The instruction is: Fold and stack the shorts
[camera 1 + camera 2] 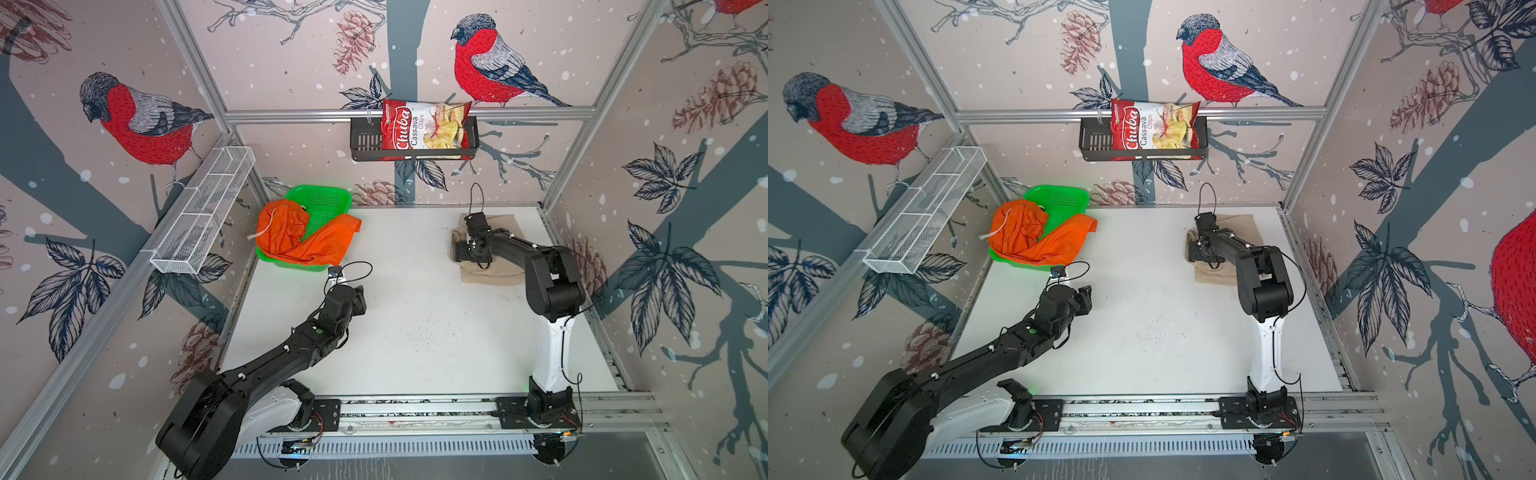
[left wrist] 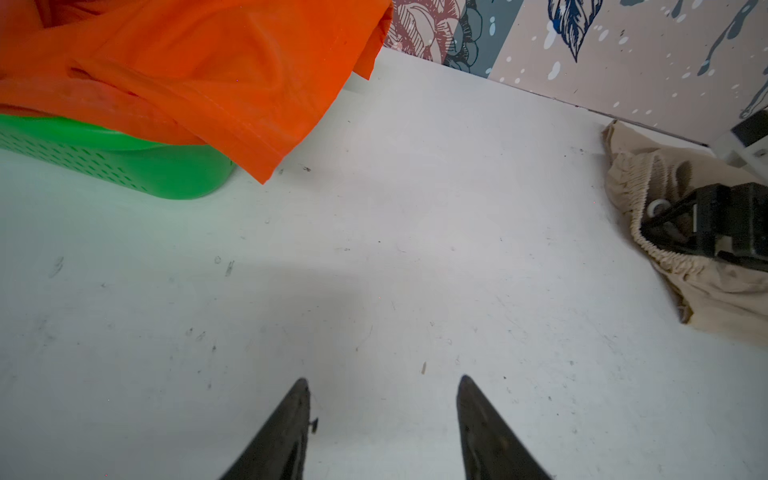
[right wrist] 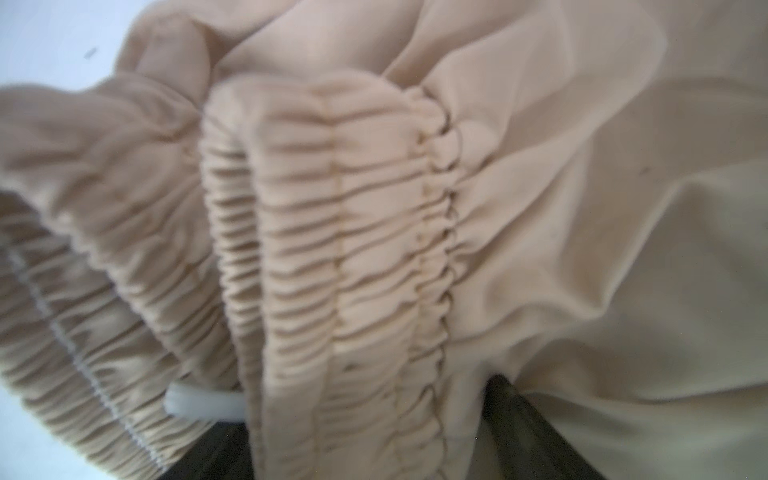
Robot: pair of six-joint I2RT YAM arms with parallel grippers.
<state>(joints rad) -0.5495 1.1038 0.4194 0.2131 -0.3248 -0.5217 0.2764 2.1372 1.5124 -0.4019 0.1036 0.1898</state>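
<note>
Left arm (image 1: pixel 266 365) is stretched from near left toward far, left gripper (image 2: pixel 382 380) jaws parted. Right arm (image 1: pixel 548 282) is folded over far right, right gripper (image 1: pixel 462 252) jaws spread wide.

Far left corner of the white table (image 1: pixel 415 316): a green plastic mesh basket (image 1: pixel 328 201), sitting flat. On the left wall, a white wire shelf (image 1: pixel 203 212), long and divided into sections. On the back rail, a black slotted basket (image 1: pixel 365 143) holds a red Chuba Cassava Chips bag (image 1: pixel 424 129), standing upright. Bullfinch wallpaper (image 1: pixel 141 120) all round.
</note>
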